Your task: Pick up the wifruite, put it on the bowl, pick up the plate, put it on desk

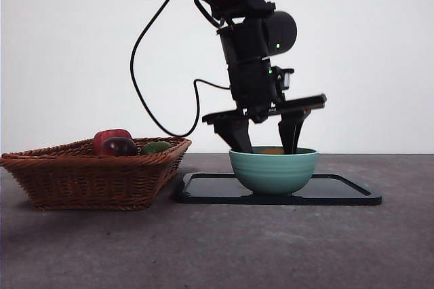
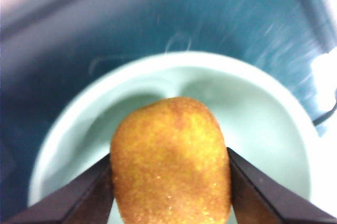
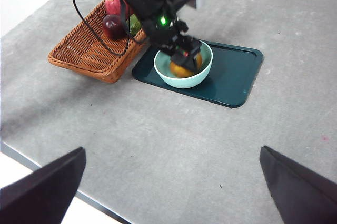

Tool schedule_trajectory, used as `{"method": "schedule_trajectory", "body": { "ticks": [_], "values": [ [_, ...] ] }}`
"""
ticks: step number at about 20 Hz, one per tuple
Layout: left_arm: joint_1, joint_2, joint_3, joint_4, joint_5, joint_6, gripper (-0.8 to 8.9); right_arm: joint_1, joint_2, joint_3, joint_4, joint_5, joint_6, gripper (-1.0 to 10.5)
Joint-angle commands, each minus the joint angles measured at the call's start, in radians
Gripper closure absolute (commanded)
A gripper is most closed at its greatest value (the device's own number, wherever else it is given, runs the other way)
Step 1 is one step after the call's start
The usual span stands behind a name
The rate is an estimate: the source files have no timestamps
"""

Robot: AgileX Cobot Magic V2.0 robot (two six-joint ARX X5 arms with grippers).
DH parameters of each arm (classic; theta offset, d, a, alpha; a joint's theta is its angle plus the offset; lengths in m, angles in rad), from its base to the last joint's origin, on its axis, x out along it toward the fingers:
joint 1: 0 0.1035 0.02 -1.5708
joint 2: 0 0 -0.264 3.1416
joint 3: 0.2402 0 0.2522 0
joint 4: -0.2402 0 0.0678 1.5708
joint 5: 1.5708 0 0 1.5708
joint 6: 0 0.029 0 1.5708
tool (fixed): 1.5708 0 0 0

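Where the front view looks level across the desk [image 1: 217, 248], the left end effector [image 1: 270, 146] dips into the mint-teal bowl [image 1: 274, 170], which stands on a dark tray [image 1: 339, 193]; a sliver of the wifruite [image 1: 272, 150] shows above the rim, and a wicker basket [image 1: 95, 174] with a dark purple fruit [image 1: 119, 146] sits beside the tray. Left wrist view: both jaws are clamped on the wifruite [image 2: 171, 161], held over the bowl's [image 2: 263, 113] interior. Right wrist view: the right end effector [image 3: 171, 182] hangs well apart from the bowl [image 3: 202, 71] with jaws spread wide, above bare desk [image 3: 168, 140].
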Motion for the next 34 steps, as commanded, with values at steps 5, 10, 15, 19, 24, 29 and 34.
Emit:
{"method": "schedule_trajectory", "body": {
  "ticks": [5,10,15,19,24,29,34],
  "values": [
    [-0.005,0.030,0.294,-0.202,-0.003,0.031,5.74,0.006,-0.001,0.010,0.006,0.001,0.007,3.9],
    [-0.006,0.029,0.489,-0.386,-0.004,0.050,5.75,0.006,-0.001,0.010,0.006,0.001,0.007,3.9],
    [-0.005,-0.058,0.494,-0.410,-0.001,0.053,5.75,0.006,-0.001,0.010,0.005,0.008,0.007,3.9],
    [-0.005,-0.189,0.422,-0.413,0.001,0.061,5.74,0.006,-0.001,0.010,0.006,0.011,0.006,3.9],
    [-0.003,-0.479,0.114,-0.413,-0.047,0.087,5.74,0.006,-0.001,0.010,0.006,0.008,0.007,3.9],
    [0.029,-0.751,-0.159,-0.413,-0.114,0.058,5.74,0.006,-0.001,0.010,0.006,0.008,0.007,3.9],
    [0.119,-0.938,-0.403,-0.413,-0.116,0.016,5.74,0.006,-0.001,0.010,0.006,0.007,0.008,3.9]
  ]
}}
